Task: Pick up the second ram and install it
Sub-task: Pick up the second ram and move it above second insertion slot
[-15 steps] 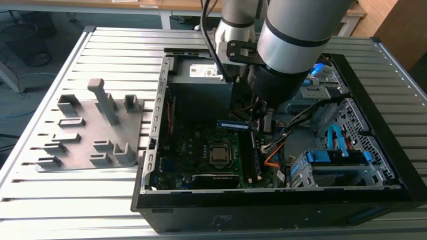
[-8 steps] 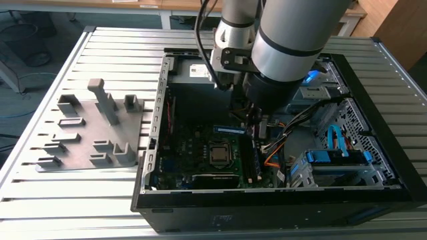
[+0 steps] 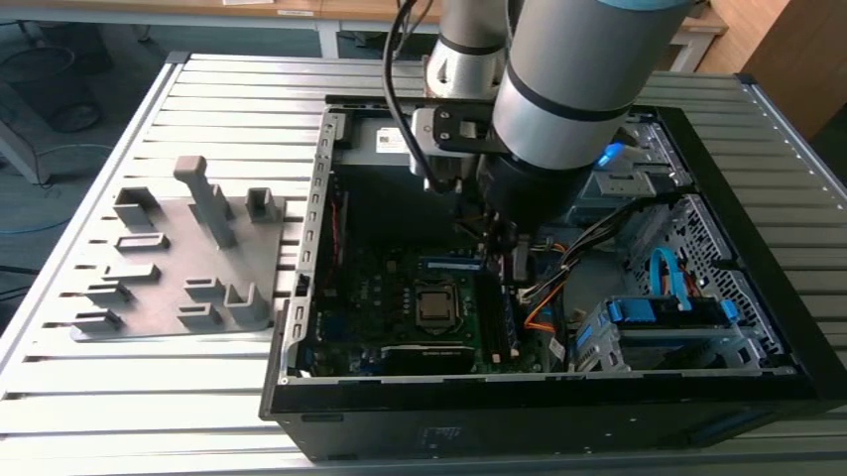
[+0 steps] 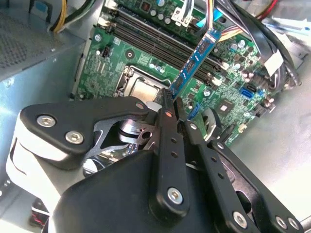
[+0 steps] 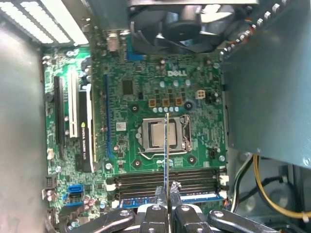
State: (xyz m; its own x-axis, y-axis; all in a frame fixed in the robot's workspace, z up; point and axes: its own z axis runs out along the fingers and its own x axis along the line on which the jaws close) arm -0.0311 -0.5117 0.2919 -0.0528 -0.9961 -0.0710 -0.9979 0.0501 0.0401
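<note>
A long, thin blue-green memory stick with dark chips [image 4: 197, 56] is pinched at one end between the black metal fingers [image 4: 168, 126] of the robot's gripper [image 4: 172, 99]. The rest of it juts out past the fingertips toward the green motherboard [image 4: 121, 58]. In the first wrist view the memory stick [image 5: 167, 145] appears edge-on as a thin line running out from the gripper [image 5: 167, 188]. There it crosses the row of long black memory slots [image 5: 136, 175] and the square silver processor socket [image 5: 155, 135]. The fingers are drawn almost together, clamped flat on both faces of the stick. Its far end hangs over the slots; whether it touches them cannot be told. In the exterior view the gripper [image 3: 510, 253] sits inside the open black computer case [image 3: 530, 416], near its middle. A bundle of black cables [image 4: 257, 34] lies just beside the slots. A grey metal wall [image 5: 262, 87] stands near them, and a black fan [image 5: 189, 19] sits beyond the socket.
</note>
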